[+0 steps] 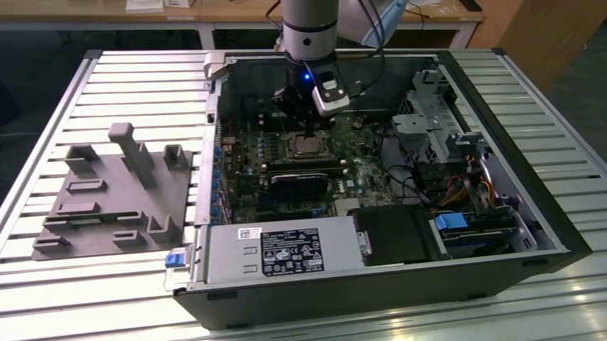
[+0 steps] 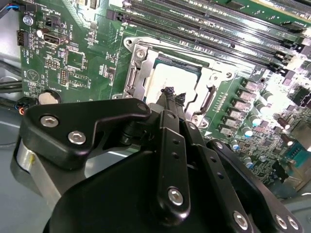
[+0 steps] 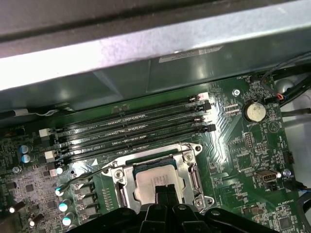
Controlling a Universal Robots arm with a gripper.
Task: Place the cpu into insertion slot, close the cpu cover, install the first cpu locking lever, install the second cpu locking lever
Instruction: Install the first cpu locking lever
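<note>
**Exterior view.** One arm (image 1: 308, 35) reached down into an open computer case (image 1: 531, 234) lying on a slatted table (image 1: 142, 92). The gripper (image 1: 300, 122) hung over the green board, with the cpu (image 1: 305, 147) just below its tips. A black heatsink block (image 1: 298, 183) lay on the board, nearer the camera than the gripper. A silver power supply (image 1: 275, 252) lay nearer the camera still. A grey fixture tray (image 1: 114, 192) sat well apart from the gripper, outside the case on the exterior view's left.

**Second wrist view.** The black fingers (image 2: 167, 126) were drawn together, with nothing seen between them. The cpu, its dull silver top up, was seated in the insertion slot (image 2: 167, 62) directly under the tips. Whether the tips touched it could not be told. The cpu cover (image 2: 140, 68) lay flat around the chip, its window framing the metal top. Long black memory slots (image 2: 204, 29) ran across the board beyond the fingertips.

**First wrist view.** The fingertips were closed and pointed at the near edge of the cpu. The cover was down over the slot. A thin metal rod (image 3: 87, 175) ran from the socket's corner out across the board, to one side of the gripper. A coin battery (image 3: 253, 111) sat well apart on the other side.
</note>
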